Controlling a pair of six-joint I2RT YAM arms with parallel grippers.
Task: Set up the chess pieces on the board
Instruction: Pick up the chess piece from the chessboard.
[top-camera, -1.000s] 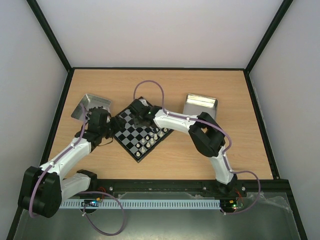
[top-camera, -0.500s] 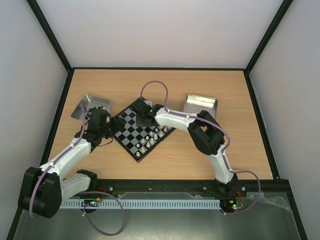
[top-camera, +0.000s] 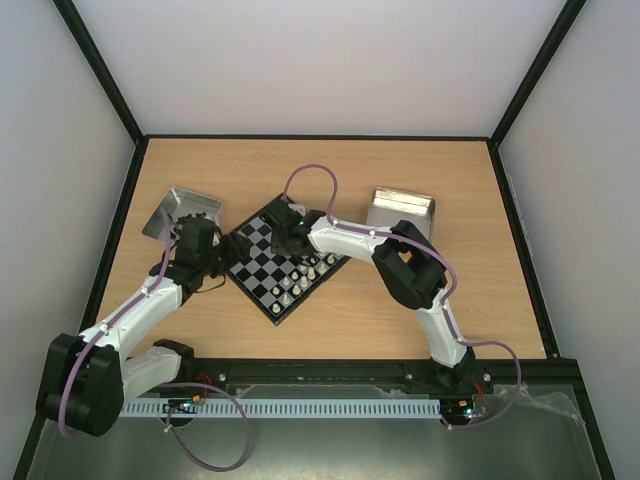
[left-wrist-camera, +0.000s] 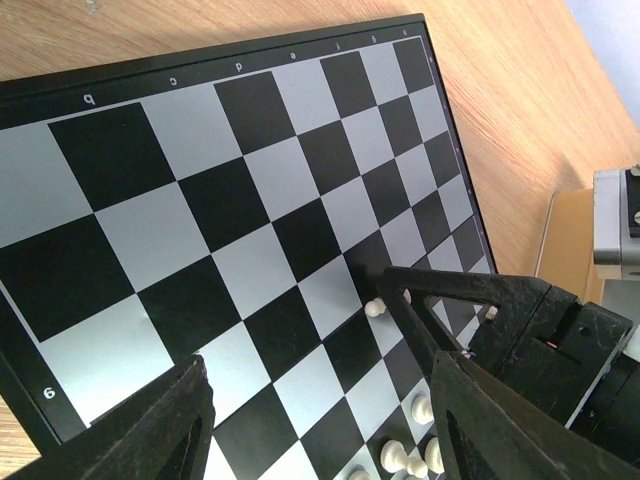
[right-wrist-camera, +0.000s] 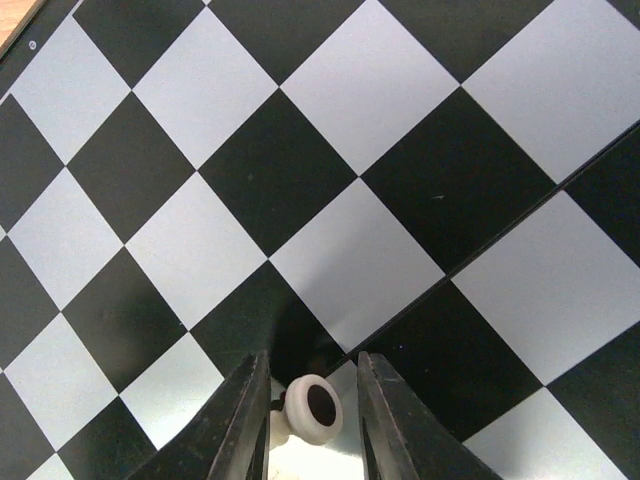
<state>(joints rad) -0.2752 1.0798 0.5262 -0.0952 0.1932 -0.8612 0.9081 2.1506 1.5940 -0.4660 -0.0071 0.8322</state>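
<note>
A pale wooden table (top-camera: 330, 320) sat inside white walls (top-camera: 320, 60), and the board (top-camera: 262, 268) lay left of its centre, turned corner-on like a diamond, between two metal trays (top-camera: 401, 210) set well apart. From above, the left gripper (top-camera: 207, 256) hung at the board's left corner and the right gripper (top-camera: 286, 232) over its far squares, while the chess pieces (top-camera: 305, 275) stood clustered along the near right edge. From the left wrist, that gripper's fingers (left-wrist-camera: 165, 430) stood wide apart above bare squares, holding nothing. From the right wrist, the two fingers (right-wrist-camera: 245, 420) were drawn in narrowly on either side of one white piece (right-wrist-camera: 312, 408) on the board; whether they actually pressed on it could not be told.
</note>
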